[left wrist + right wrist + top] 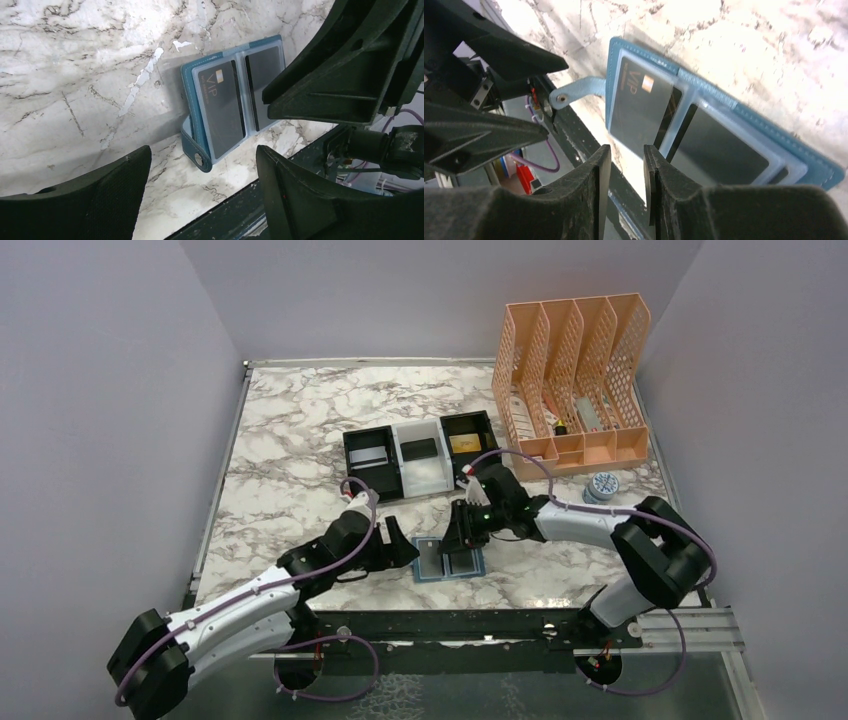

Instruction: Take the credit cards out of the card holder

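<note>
The blue card holder (pixel 449 561) lies open and flat near the table's front edge. Each of its two clear panels holds a dark credit card: a "VIP" card (pixel 219 106) and a plainer one (pixel 263 64). Its snap strap (pixel 574 93) sticks out to the side. My left gripper (pixel 404 553) sits just left of the holder, low over the marble and open, with nothing between its fingers (pixel 200 196). My right gripper (pixel 463 543) hovers over the holder's far edge. Its jaws (pixel 626 156) stand a narrow gap apart, empty, above the VIP card (pixel 638 106).
A black-and-white three-compartment tray (pixel 381 487) behind the holder carries a silvery card (pixel 368 458), a black card (pixel 420 450) and a gold card (pixel 463 444). An orange file rack (pixel 575 375) stands at back right, with a small round tin (pixel 602 486) in front of it.
</note>
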Controlling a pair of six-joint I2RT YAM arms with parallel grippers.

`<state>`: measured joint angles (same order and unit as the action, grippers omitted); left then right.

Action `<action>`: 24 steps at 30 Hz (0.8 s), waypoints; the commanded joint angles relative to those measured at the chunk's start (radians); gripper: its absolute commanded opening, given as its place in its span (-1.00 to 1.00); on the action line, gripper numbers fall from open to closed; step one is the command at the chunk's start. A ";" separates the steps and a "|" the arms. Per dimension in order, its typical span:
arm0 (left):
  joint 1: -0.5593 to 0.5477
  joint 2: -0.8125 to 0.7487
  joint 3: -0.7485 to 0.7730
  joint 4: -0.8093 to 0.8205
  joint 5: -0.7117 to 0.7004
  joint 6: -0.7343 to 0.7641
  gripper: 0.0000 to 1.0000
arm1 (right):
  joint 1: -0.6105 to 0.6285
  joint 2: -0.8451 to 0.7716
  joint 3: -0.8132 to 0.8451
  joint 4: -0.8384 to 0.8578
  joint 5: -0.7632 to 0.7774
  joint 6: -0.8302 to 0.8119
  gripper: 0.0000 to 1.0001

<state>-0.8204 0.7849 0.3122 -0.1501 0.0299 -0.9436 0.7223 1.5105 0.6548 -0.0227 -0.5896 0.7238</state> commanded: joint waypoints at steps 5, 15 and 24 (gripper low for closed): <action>-0.005 0.145 0.048 0.119 -0.027 0.044 0.48 | 0.011 0.114 0.040 0.052 0.064 -0.033 -0.42; -0.005 0.287 0.056 0.165 -0.054 0.076 -0.17 | 0.011 0.138 -0.001 0.059 0.128 0.002 -0.48; -0.005 0.318 0.043 0.230 -0.031 0.089 -0.09 | 0.011 0.085 0.032 0.018 0.136 0.000 -0.49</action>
<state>-0.8204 1.1130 0.3527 0.0238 0.0059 -0.8688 0.7284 1.6279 0.6735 0.0284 -0.5091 0.7322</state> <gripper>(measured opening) 0.421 0.254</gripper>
